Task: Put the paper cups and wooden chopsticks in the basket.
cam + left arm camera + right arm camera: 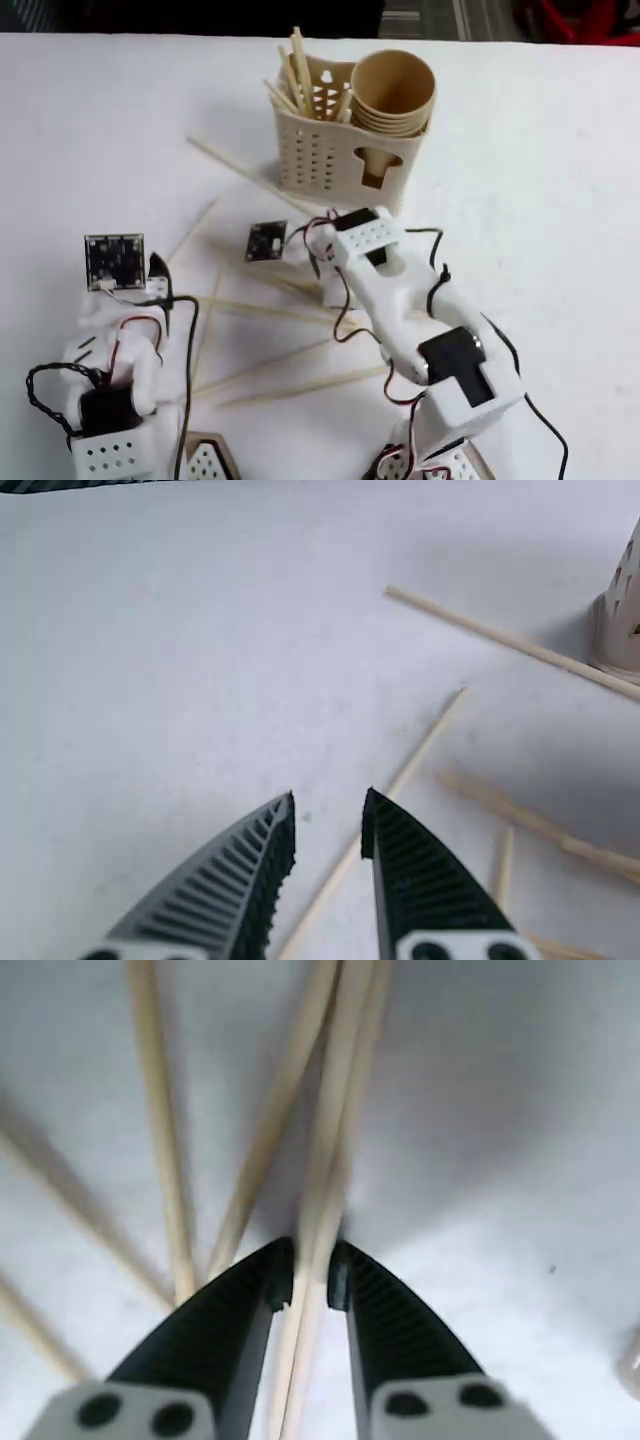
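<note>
The cream slotted basket (330, 160) stands at the back of the table, holding a stack of paper cups (393, 90) and several wooden chopsticks (298, 65). More chopsticks (270, 365) lie scattered on the white table in front of it. My right gripper (311, 1265) points down at the table just in front of the basket (335, 290), its jaws pinched on a pair of chopsticks (335, 1150) lying side by side. My left gripper (328, 815) sits at the front left (160, 280), open, with a loose chopstick (420, 755) on the table just beyond its tips.
A long chopstick (510, 640) lies slanted toward the basket's corner (622, 620). Black cables (45, 395) loop beside both arms. White table (560, 200) stretches bare to the right and far left.
</note>
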Available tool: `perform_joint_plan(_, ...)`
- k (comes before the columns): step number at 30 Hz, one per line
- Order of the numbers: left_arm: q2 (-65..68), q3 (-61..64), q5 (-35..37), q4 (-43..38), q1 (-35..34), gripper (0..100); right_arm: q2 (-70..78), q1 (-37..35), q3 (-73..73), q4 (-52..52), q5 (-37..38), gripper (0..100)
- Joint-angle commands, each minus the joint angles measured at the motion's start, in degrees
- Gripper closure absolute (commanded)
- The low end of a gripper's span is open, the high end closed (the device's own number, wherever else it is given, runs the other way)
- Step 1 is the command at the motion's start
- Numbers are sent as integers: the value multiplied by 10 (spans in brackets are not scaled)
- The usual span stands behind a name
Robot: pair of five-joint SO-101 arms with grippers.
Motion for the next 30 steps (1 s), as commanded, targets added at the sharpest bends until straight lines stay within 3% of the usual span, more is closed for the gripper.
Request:
perform_joint_plan(1, -7, -4, -7, -17, -4, 875, -33, 8, -7, 36, 1, 980)
perform_joint_plan(16, -7, -4, -7, -17, -4, 875, -280, 15, -8, 131, -7, 980)
perform_joint_plan(25, -7, -4, -7, -17, -4, 875, -337, -1, 8, 131, -76, 967)
perform_joint_plan(30, -7, -4, -7, -17, -4, 875, -273, -48, 50, 121, -104, 783)
